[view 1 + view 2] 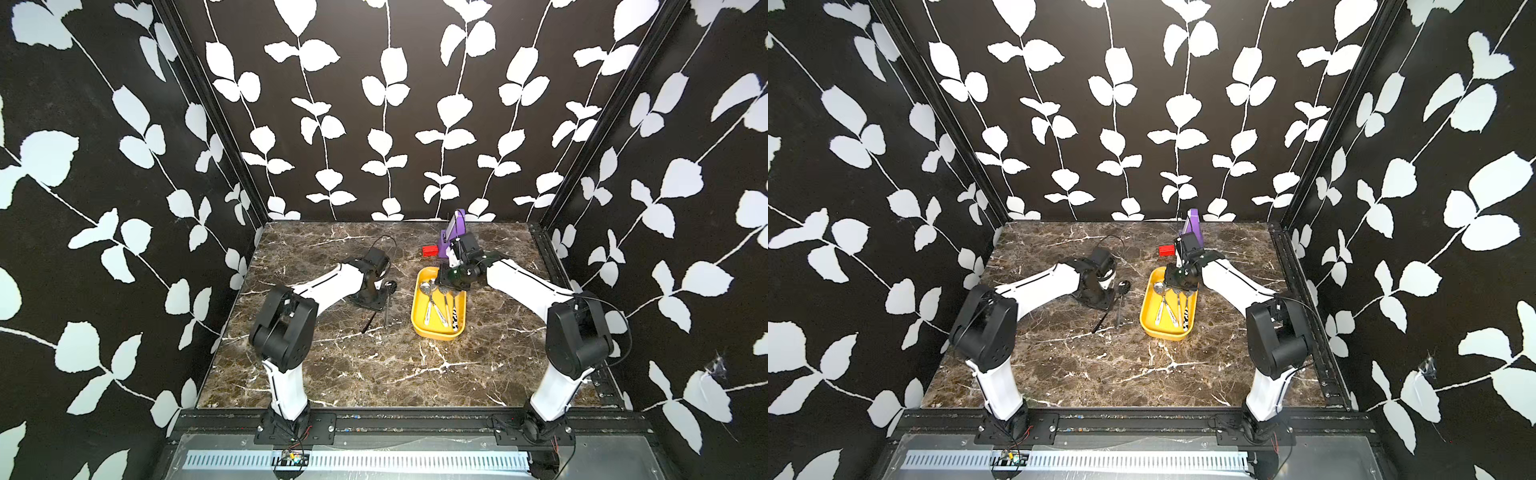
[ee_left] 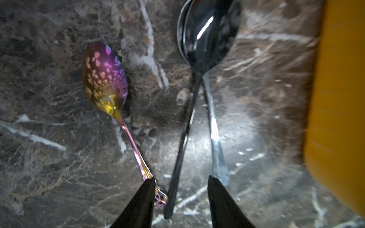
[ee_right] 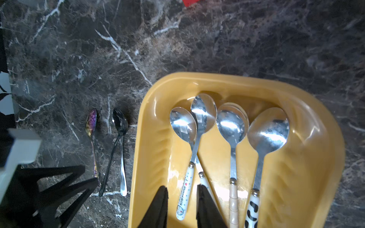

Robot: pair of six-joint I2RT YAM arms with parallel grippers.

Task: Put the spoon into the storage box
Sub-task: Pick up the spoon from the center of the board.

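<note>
The only legible writing was on the lettered spoon (image 3: 187, 177). Its white handle bore "I", a red heart and capitals that looked like "DORAEMON", slightly blurred, with a small round emblem at the end. That handle lay in the storage box (image 3: 156, 150), straight between the right arm's fingers (image 3: 163, 197). These stood spread, with a gap on either side of the handle, pinching nothing. The spoon's bowl lay beyond the fingertips, crossing the neck of a second white-handled spoon (image 3: 182, 122), whose handle ran under one finger. Just outside that finger lay a beige-handled spoon (image 3: 233, 158), and further out a blotched black-and-white spoon (image 3: 258, 169). Four spoon bowls could be counted in the box; whether another lay under the third could not be told.

Three spoons lay on the surface (image 1: 374, 365) beside the box. The left arm's fingers (image 2: 147, 189) stood spread over their handle ends. The black spoon (image 2: 185, 134) ended between the fingers, gripped by neither. The rainbow-tinted spoon (image 2: 104, 79) passed under one fingertip, its ornate end showing in the gap. The silver spoon (image 2: 214, 134) ended just at the other fingertip, its bowl tucked under the black one's.

Past the right arm's fingers, beyond the box, stood one red block (image 1: 430, 250) and one purple stand (image 1: 459, 226).
</note>
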